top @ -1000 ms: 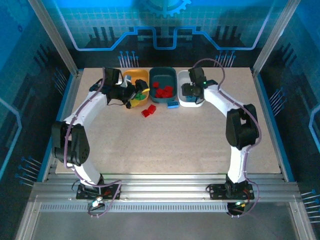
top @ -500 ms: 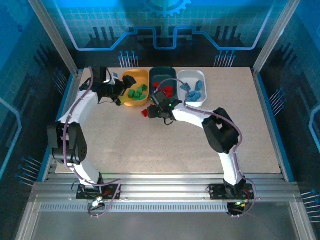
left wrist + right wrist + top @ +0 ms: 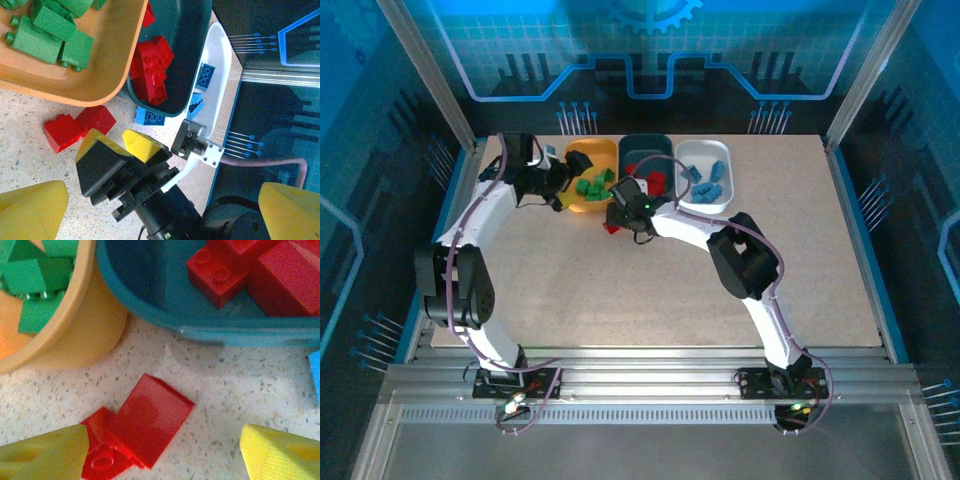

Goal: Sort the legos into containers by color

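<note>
Two red legos (image 3: 142, 432) lie together on the table in front of the orange-yellow container (image 3: 603, 201) and the dark teal container (image 3: 645, 143). My right gripper (image 3: 162, 442) hovers low over them, open, its yellow fingers (image 3: 47, 455) on either side; the left finger sits at the edge of the studded brick. A blue lego (image 3: 150, 116) lies on the table beside the teal tub. Green legos (image 3: 47, 32) fill the orange-yellow tub, red ones (image 3: 150, 65) the teal tub, blue ones (image 3: 712, 183) the white container (image 3: 688, 153). My left gripper (image 3: 575, 183) is wide open and holds nothing, at that tub's left side.
The three tubs stand in a row at the table's back edge. My right arm (image 3: 700, 230) stretches across the table in front of the teal and white tubs. In the left wrist view the right gripper (image 3: 120, 145) sits just beside the red bricks (image 3: 75, 129).
My right arm swung from the white tub to the loose red legos and its jaws widened. My left gripper drew back from over the orange-yellow tub to its left side.
</note>
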